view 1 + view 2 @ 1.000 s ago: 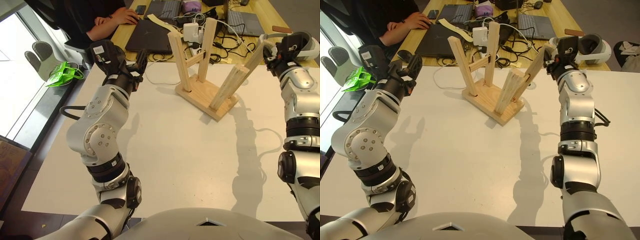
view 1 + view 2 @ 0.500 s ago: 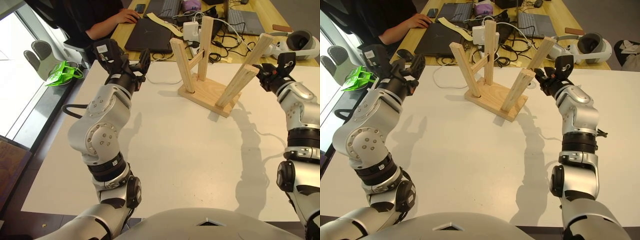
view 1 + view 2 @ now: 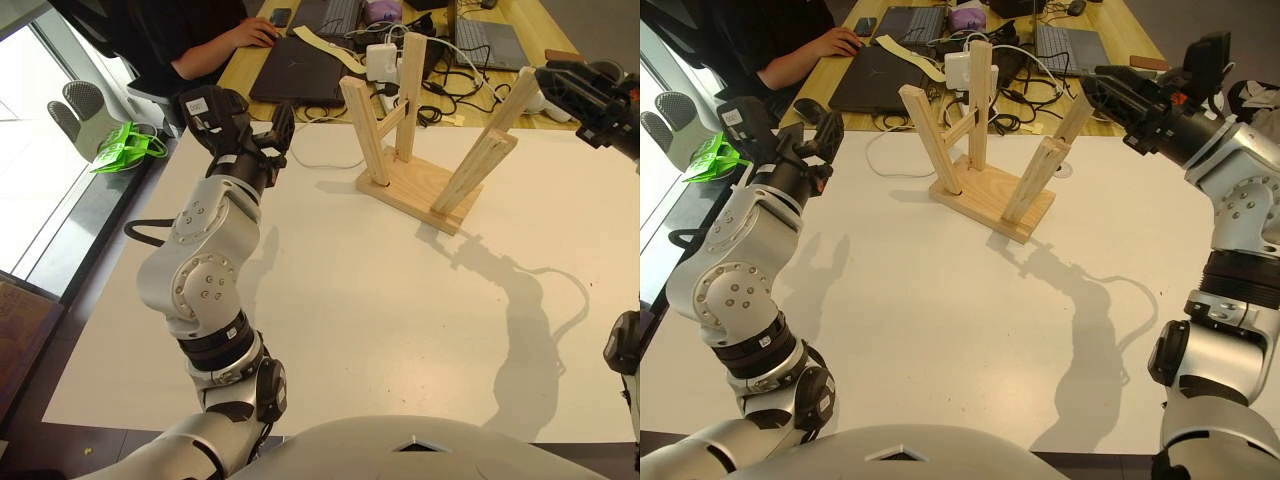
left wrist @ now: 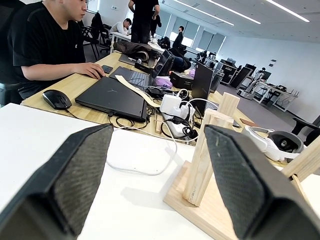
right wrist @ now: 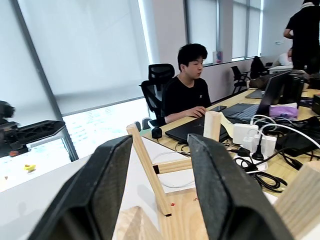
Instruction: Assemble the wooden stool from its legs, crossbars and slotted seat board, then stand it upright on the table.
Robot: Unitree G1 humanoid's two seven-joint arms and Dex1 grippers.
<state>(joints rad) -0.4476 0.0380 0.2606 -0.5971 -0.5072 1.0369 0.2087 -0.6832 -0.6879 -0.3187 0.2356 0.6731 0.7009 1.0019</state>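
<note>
The wooden stool (image 3: 412,192) rests upside down on the white table (image 3: 380,330), seat board flat and legs pointing up. A crossbar (image 3: 393,117) joins the two left legs; the two right legs (image 3: 488,150) lean to the right. My right gripper (image 3: 1098,82) hangs open in the air above and to the right of those leaning legs, apart from them. My left gripper (image 3: 272,125) is open at the table's far left edge, well left of the stool. In the left wrist view the stool (image 4: 210,150) sits beyond the open fingers (image 4: 75,185).
Behind the table stands a wooden desk (image 3: 250,60) with laptops (image 3: 300,70), a power strip and tangled cables (image 3: 440,95), and a headset (image 3: 1195,85). A person sits at the laptop. A green bag (image 3: 125,148) lies on the floor to the left.
My right gripper has let go of the right leg and drawn back up and to the right. The stool still sits flat on its seat board.
</note>
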